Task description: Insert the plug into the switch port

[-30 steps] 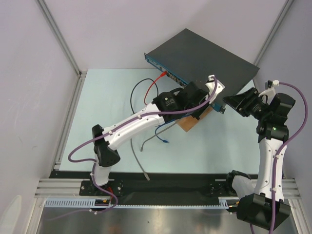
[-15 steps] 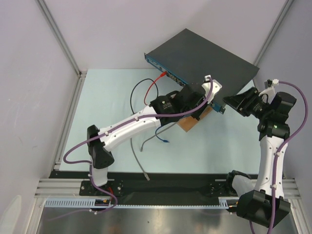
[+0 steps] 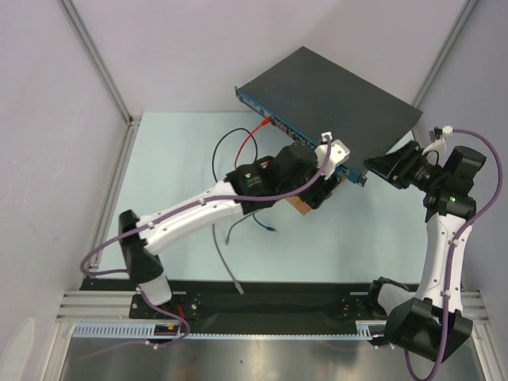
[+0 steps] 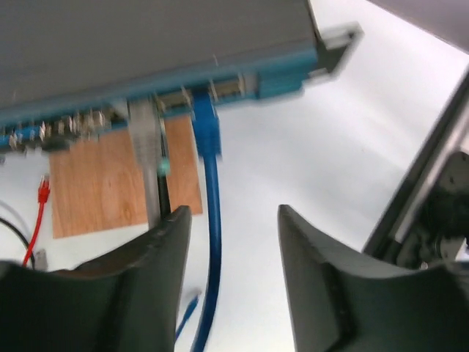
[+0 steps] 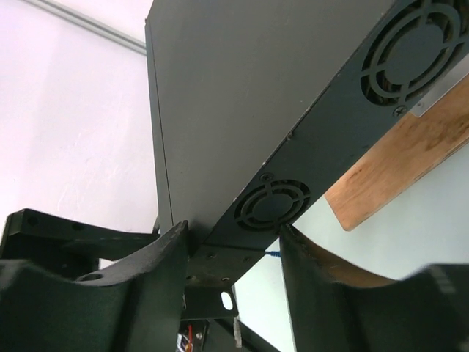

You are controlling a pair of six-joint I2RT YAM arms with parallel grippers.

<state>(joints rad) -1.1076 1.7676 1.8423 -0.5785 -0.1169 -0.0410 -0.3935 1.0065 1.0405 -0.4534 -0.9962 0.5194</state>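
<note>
One blue plug is already seated in a socket on the front strip of the switch, which is resting partly on a wooden board at the far side of the bench. Its blue cable is led down between the fingers of the left jaws, which are held wide apart and are not gripping it. The right jaws appear to be closed on the end of the switch, beside the fan grille.

The insertion itself is judged to be done, and the step in hand is the release and retreat. For the next move a reach of the left arm back in toward the plug is called for, so that the jaws can close again.

Compared with one second before, the left arm is drawn back toward its base and its wrist is moved a little away from the front strip. The right arm is hardly changed.
</note>
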